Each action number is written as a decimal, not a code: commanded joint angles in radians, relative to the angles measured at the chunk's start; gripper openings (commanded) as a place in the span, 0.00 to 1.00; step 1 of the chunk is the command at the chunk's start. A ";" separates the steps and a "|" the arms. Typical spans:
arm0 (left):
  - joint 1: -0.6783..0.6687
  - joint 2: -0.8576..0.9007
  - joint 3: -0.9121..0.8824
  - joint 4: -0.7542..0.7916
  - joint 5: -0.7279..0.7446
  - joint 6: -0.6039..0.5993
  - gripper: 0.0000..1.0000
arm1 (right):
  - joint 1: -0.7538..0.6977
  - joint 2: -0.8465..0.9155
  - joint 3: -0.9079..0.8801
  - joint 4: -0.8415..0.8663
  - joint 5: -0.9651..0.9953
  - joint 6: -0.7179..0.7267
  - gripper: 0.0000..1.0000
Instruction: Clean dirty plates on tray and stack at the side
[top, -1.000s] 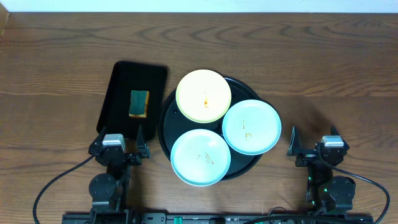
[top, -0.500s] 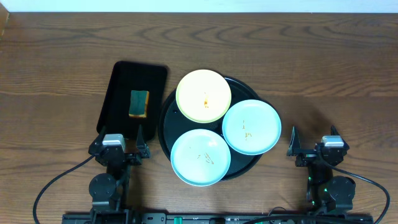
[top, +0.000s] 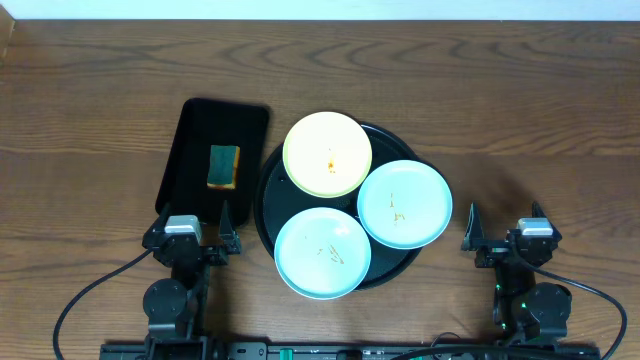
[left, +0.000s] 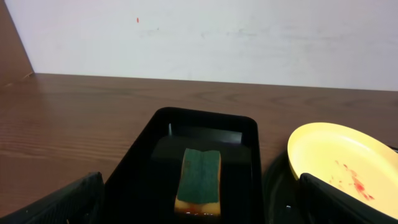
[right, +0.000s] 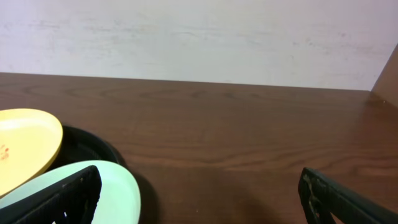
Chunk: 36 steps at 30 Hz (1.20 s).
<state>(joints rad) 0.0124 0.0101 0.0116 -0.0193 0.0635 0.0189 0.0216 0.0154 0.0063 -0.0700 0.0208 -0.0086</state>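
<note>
The left gripper (top: 192, 222) sits at the lower left of the overhead frame with its jaws spread wide and nothing between them. The right gripper (top: 505, 226), at the lower right, is likewise spread and empty.

The sponge (top: 223, 166), green on top and yellow beneath, lies in the rectangular black tray (top: 185, 130) straight up the frame from the left gripper. Its long axis runs top to bottom, in line with that arm's reach, so the open jaws already face its narrow width. The left arm is plainly the nearer one, and I judge it the one to fetch the sponge first.

The round black tray (top: 268, 205) stands at centre frame, just right of the rectangular one. It carries all three plates: the yellow plate (top: 327, 153) at the upper side, one mint plate (top: 404, 204) to the right and the other mint plate (top: 322, 253) at the lower side. Each shows small orange-brown smears. The bare wooden table (top: 520, 110) to the right lies nearer the right arm.

No brand, label or readable writing shows in any view.
</note>
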 joint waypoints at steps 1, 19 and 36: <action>0.005 -0.006 -0.008 -0.041 0.003 -0.009 0.98 | -0.002 -0.007 -0.001 -0.005 -0.003 -0.008 0.99; 0.004 0.229 0.136 -0.029 -0.084 -0.230 0.98 | -0.002 -0.007 -0.001 -0.005 -0.003 -0.008 0.99; 0.004 0.637 0.376 -0.093 -0.071 -0.218 0.98 | -0.002 -0.007 -0.001 -0.005 -0.003 -0.008 0.99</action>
<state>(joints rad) 0.0120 0.6300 0.3389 -0.0879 -0.0067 -0.2092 0.0216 0.0154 0.0063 -0.0704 0.0204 -0.0086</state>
